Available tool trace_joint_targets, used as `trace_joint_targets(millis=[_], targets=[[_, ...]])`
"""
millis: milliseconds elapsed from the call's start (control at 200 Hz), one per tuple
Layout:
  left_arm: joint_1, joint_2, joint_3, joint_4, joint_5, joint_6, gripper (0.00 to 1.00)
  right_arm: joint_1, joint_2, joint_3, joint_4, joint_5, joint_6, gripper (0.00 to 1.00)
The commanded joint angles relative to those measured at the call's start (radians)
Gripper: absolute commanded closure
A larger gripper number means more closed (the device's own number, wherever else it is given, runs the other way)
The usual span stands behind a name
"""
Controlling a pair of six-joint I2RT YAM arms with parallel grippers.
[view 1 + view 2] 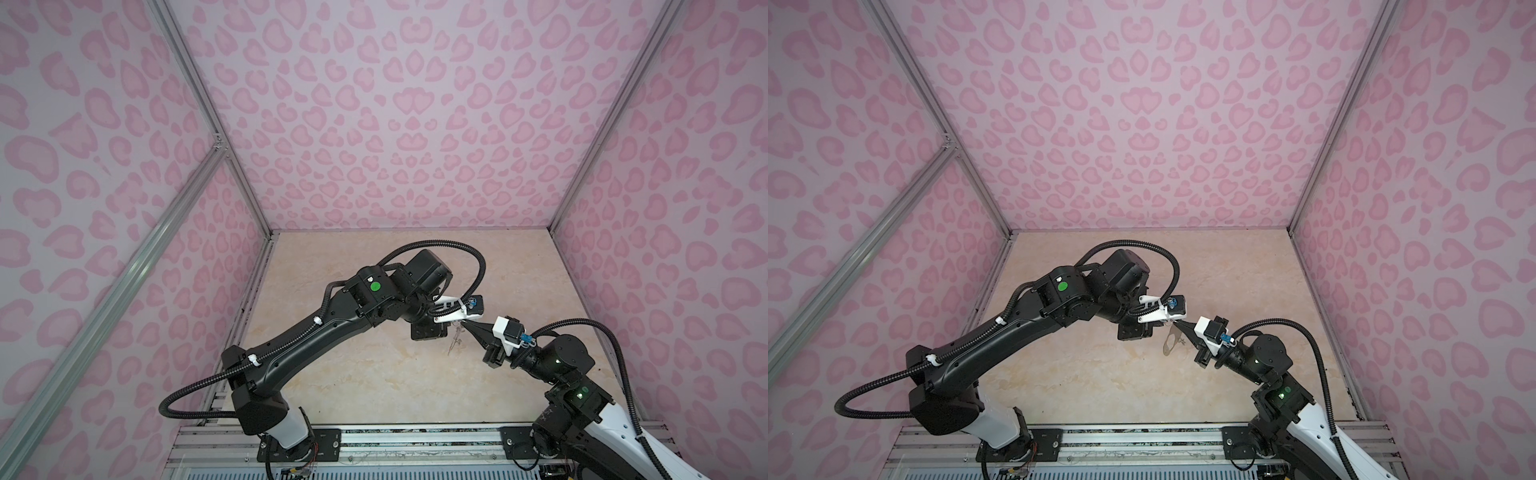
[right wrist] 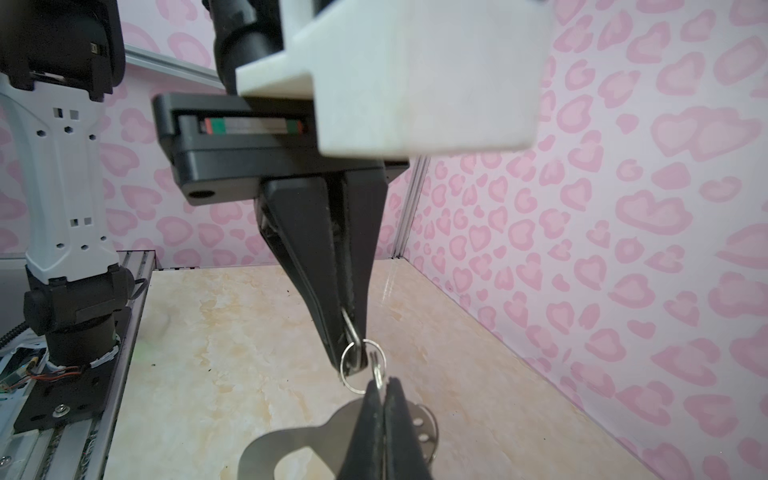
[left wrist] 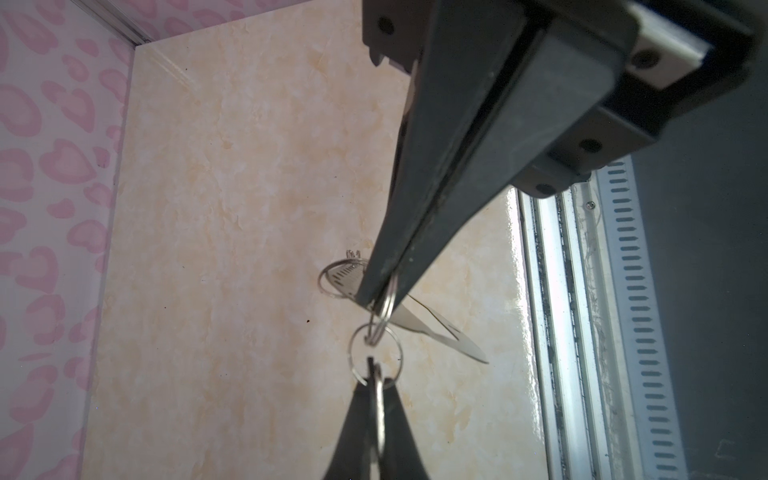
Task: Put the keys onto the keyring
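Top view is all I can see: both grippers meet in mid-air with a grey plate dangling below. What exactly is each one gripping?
Observer: The left gripper is shut on a small wire ring.
Operator: And the right?
Observer: The right gripper is shut on a thin silver piece; key or ring, I cannot tell.
Operator: Are they linked?
Observer: A second ring appears to thread through both.
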Motion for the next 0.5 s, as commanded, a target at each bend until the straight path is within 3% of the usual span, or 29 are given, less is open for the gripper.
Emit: trace_joint_targets(millis=[0, 495], targets=[[-0.002, 0.015, 0.027, -0.022, 0.015, 0.004, 0.97, 0.001, 0.010, 0.008, 0.031, -0.037, 0.001, 1.00], [-0.024, 0.040, 0.103, -0.053, -0.023, 0.001, 0.97, 0.000, 0.056, 0.023, -0.059, -0.018, -0.016, 1.00]])
